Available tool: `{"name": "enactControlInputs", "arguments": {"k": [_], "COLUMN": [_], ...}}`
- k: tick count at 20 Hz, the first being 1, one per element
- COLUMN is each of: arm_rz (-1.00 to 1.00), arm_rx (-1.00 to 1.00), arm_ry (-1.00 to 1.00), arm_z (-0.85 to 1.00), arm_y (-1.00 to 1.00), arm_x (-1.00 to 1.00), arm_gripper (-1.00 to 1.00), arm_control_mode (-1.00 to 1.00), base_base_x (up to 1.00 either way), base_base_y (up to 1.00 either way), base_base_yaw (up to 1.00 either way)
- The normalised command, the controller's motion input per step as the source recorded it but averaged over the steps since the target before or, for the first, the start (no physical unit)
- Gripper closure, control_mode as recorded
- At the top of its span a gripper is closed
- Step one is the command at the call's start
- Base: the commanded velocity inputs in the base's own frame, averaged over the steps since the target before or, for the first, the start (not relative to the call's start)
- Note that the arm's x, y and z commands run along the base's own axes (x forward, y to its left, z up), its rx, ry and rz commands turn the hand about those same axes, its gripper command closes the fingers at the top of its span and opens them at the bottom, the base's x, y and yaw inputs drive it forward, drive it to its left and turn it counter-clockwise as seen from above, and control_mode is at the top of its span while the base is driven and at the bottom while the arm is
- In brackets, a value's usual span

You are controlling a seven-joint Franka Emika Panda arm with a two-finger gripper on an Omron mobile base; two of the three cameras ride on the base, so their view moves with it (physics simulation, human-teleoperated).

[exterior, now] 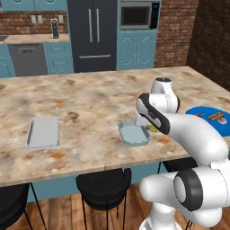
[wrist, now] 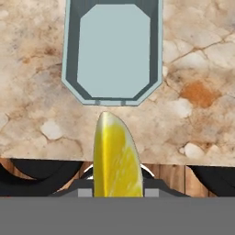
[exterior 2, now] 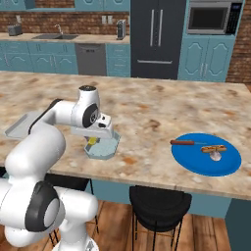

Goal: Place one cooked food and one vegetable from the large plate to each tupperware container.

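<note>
Marble-patterned kitchen worktop [exterior: 90, 103], arm reaching over its near edge.
Nearest, jaws of the gripper [wrist: 117, 190] pinching the yellow lemon wedge [wrist: 116, 158], hanging just short of the octagonal container [wrist: 113, 50]. Off to the left, the rectangular container [exterior: 43, 132], well apart. On the right, the blue plate [exterior 2: 196, 162] carrying sausage stick [exterior 2: 183, 142], hot dog [exterior 2: 214, 147] and garlic bulb [exterior 2: 215, 155]. Behind, fridge [exterior 2: 157, 37] and microwave [exterior 2: 212, 17].

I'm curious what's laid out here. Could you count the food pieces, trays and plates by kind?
Cooked food: 2, the sausage and the hot dog on the blue plate.
Vegetables: 1, the garlic.
Fruit: 1, the lemon wedge in the gripper.
Trays: 2, octagonal and rectangular.
Plates: 1.
Total: 7.
</note>
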Motion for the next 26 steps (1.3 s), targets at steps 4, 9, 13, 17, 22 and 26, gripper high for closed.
{"name": "enactControlInputs", "arguments": {"k": [4,9,13,17,22,26], "arm_rz": [0.01,0.00,0.01,0.00,-0.01,-0.03], "arm_rx": [0.00,-0.04,0.05,0.00,-0.01,0.00], "arm_ry": [0.00,0.02,0.04,0.09,0.02,0.00], "arm_z": [0.00,-0.25,-0.37,-0.52,-0.55,-0.51], "arm_y": [0.00,0.06,0.00,-0.01,-0.02,-0.10], "arm_x": [0.33,0.82,0.79,0.73,0.12,0.00], "arm_gripper": [1.00,1.00,1.00,1.00,1.00,1.00], "arm_control_mode": [-1.00,-1.00,-1.00,-1.00,-1.00,-1.00], "base_base_x": [0.07,0.00,0.00,0.00,0.00,0.00], "base_base_y": [0.00,0.00,0.00,0.00,0.00,0.00], "base_base_yaw": [0.00,0.00,0.00,0.00,0.00,0.00]}}
